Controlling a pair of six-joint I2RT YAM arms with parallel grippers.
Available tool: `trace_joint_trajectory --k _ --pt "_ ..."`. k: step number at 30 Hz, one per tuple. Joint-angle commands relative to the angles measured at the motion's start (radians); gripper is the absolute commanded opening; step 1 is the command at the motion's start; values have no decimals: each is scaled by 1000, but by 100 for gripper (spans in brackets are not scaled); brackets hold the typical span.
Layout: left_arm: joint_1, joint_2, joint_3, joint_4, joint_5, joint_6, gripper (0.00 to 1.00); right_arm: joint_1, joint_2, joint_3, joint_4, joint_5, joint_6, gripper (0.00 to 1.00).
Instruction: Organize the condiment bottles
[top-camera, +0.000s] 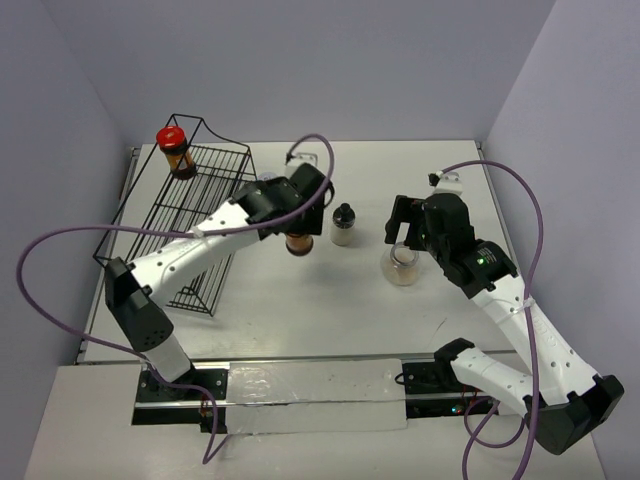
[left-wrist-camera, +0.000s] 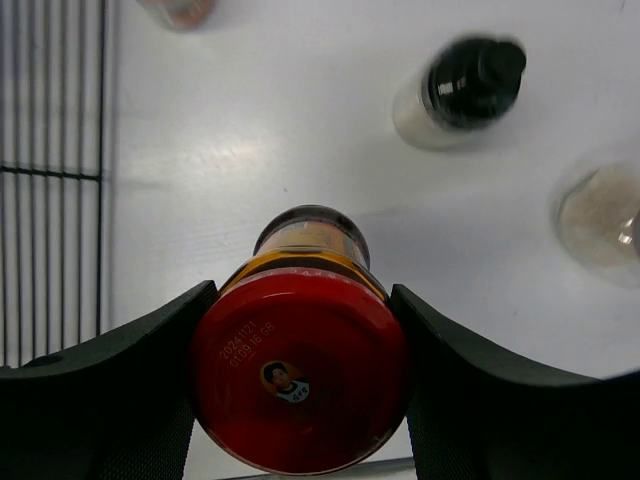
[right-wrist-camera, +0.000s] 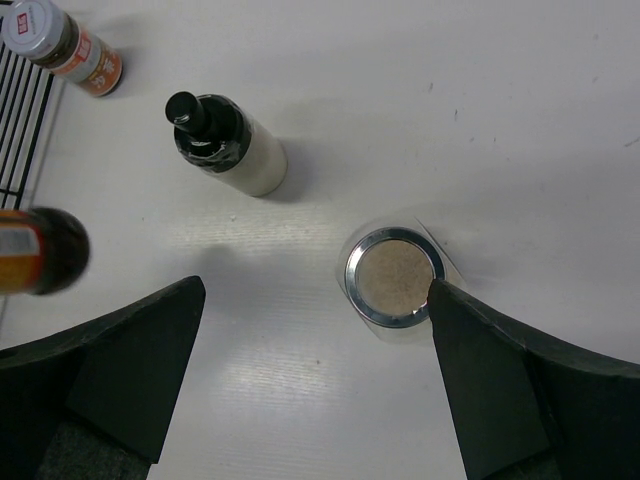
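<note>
- While its jaws clamp a red-lidded glass jar (left-wrist-camera: 300, 385) at table centre, the left gripper (top-camera: 300, 215) hangs right of the black wire rack (top-camera: 215, 170).
- Right gripper (right-wrist-camera: 312, 300), jaws wide apart, hangs over a wider beige-filled clear jar (right-wrist-camera: 395, 275).

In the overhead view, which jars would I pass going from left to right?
Red-lidded jar on the wire rack → gripped jar in the left claw → black-capped bottle → wide beige-filled jar.
</note>
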Motion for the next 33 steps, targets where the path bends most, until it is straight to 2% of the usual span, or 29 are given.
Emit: trace_joint_trajectory --k 1,13,18,25,33 --pt "80 -74 201 -25 -76 85 10 -4 1 23 43 26 -11 100" --pt "359 8 561 -44 -187 162 10 -3 -1 2 66 -15 7 100" --pt "444 16 602 -18 -224 185 10 -4 1 -11 73 -12 13 100" --pt "643 4 605 37 -169 209 10 -5 5 -16 77 -39 29 100" --pt "755 44 604 73 -149 225 10 -5 -2 -32 80 -56 43 100"
